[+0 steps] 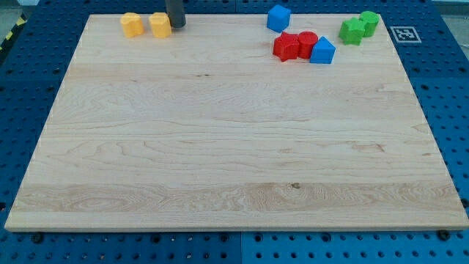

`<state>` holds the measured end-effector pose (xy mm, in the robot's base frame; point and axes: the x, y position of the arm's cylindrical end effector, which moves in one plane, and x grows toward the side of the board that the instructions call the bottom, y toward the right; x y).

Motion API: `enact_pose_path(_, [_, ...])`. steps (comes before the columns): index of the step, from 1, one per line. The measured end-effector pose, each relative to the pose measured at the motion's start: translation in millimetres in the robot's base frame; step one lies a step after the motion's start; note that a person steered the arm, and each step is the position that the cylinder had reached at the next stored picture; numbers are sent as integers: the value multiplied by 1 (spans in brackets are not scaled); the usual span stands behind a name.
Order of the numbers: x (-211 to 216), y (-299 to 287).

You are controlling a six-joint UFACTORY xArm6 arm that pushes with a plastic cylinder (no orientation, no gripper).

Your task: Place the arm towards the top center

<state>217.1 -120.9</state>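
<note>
Working left to right along the top edge of the wooden surface (220,147), I first see two yellow blocks at about eleven o'clock: the left yellow block (132,24) and the right yellow block (160,24), side by side with a narrow gap between them. Their exact shapes are hard to make out.

My rod comes down upright just beside the right yellow block, at its three o'clock, and my tip (176,26) sits close against or touching that block; I cannot tell which. Only the lowest stretch of the rod shows, since the view's top edge cuts off the rest along with the whole arm. There are no jaws on this rig, so nothing is clenched or released. The tip stands left of the top centre.

Further right, at about one o'clock, a blue block (278,17) stands alone. Below it and to its right, two red blocks (295,45) press together, with a second blue block (322,50), roof-shaped, touching them on the right. Farthest right, two green blocks (359,27) huddle together, their outlines merging. A black-and-white marker (404,34) lies off the surface on the blue pegboard (447,88).
</note>
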Motion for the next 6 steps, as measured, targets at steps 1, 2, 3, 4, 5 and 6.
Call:
enact_pose_path(1, [0,-7])
enact_pose_path(2, [-1,-11])
enact_pose_path(3, [-25,6])
enact_pose_path(4, [-25,14])
enact_pose_path(5, [-25,26])
enact_pose_path(6, [-25,45])
